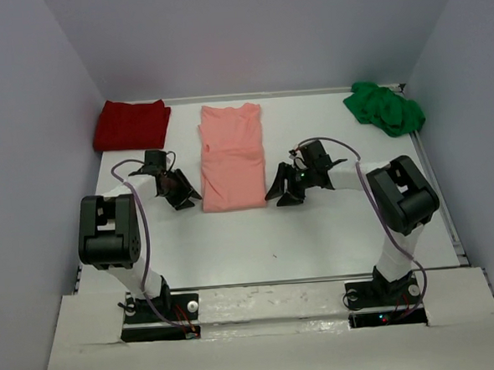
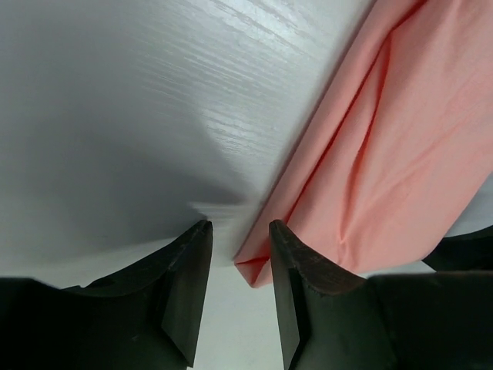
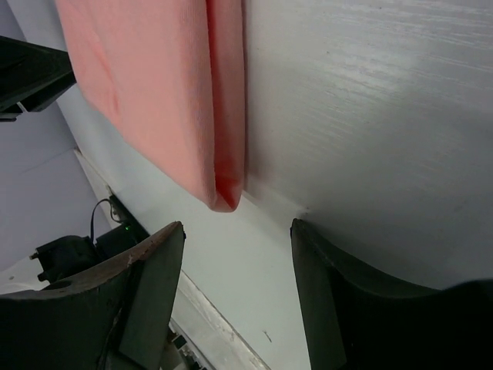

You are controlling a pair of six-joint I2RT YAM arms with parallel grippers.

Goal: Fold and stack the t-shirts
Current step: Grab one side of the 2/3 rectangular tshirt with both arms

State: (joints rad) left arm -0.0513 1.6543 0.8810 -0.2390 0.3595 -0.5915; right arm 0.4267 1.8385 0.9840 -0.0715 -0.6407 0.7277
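Left claw (image 1: 184, 196), right claw (image 1: 282, 194) agape, empty, flanking salmon-pink shirt (image 1: 231, 157) near corners.

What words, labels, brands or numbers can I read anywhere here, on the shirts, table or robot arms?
None readable. The salmon-pink shirt, dark red shirt and green shirt are plain; the table, left arm and right arm show no legible print.

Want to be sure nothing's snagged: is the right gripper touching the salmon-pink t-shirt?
Apart. The right wrist view shows the right gripper open, with bare table between both fingers and the folded corner of the salmon-pink t-shirt.
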